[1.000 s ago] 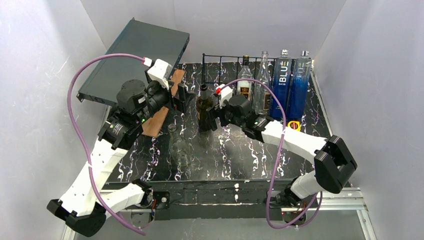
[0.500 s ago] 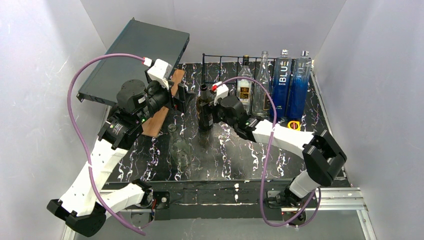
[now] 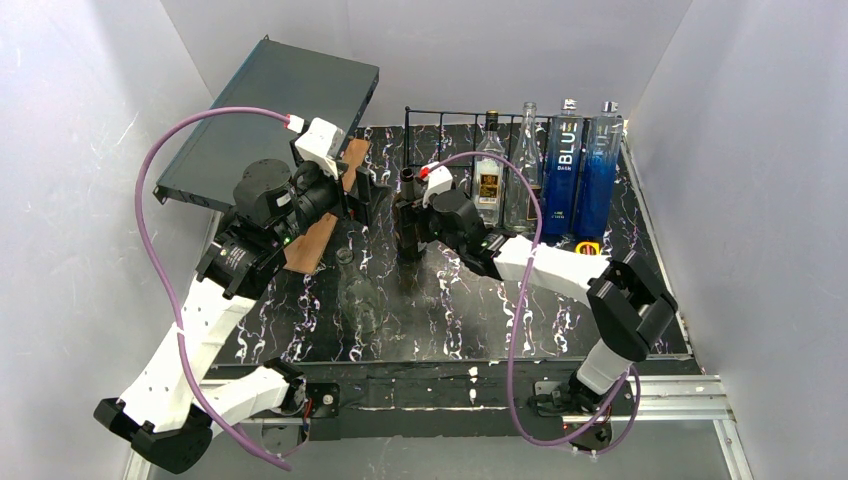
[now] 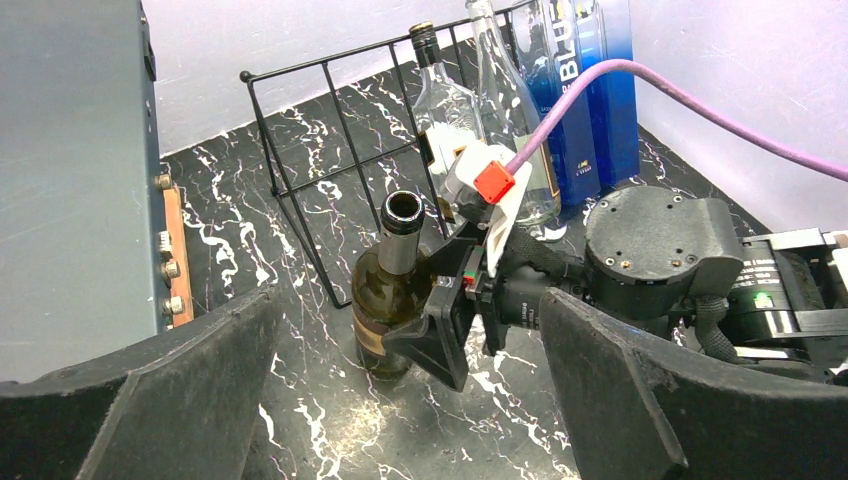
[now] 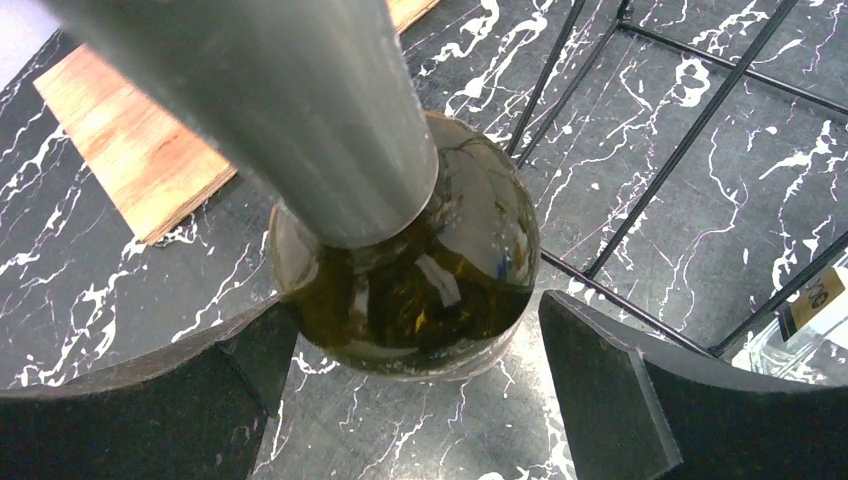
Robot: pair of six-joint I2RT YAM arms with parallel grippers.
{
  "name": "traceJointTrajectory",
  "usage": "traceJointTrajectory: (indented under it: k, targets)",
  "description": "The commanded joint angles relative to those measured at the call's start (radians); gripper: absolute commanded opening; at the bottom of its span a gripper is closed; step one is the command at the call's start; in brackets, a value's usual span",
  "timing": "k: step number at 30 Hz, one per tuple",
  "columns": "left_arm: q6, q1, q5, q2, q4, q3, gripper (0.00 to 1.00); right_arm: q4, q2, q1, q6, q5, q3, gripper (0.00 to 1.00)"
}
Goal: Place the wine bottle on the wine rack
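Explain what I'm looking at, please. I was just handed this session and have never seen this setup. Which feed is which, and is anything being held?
These are two white robot arms bolted at the near edge of a black marbled table. The overhead picture looks down from behind them. The other two come from a camera on each wrist, so the dark wedges in their bottom corners are that arm's own fingers. On the table stand a dark wine bottle and a black wire wine rack, with four other bottles standing at its right end. There is also a wooden board, and a big grey box at the back left. The right gripper is open, with one finger on each side of the wine bottle. The left gripper is open and empty. Nothing is held.
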Motion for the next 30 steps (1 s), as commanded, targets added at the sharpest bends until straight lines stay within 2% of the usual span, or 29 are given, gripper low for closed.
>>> traceJointTrajectory:
  k: [1, 13, 16, 25, 30]
  targets:
    - [0.003, -0.005, 0.0, -0.003, 0.02, 0.001, 0.99, 0.073, 0.032, 0.004, 0.034, 0.053, 0.06, 0.98]
    - [0.006, -0.005, -0.004, -0.006, 0.015, 0.006, 0.99, 0.097, 0.085, 0.004, 0.061, 0.068, 0.092, 0.98]
    - [0.007, -0.005, -0.007, -0.006, 0.015, 0.005, 0.99, 0.103, 0.089, 0.004, 0.065, 0.061, 0.092, 0.94]
    - [0.007, -0.005, -0.009, -0.011, 0.015, 0.005, 0.99, 0.113, 0.066, 0.005, 0.065, 0.04, 0.088, 0.41]
    - [0.009, -0.005, -0.01, -0.014, 0.017, 0.004, 0.99, 0.101, 0.023, 0.003, 0.051, 0.061, 0.091, 0.05]
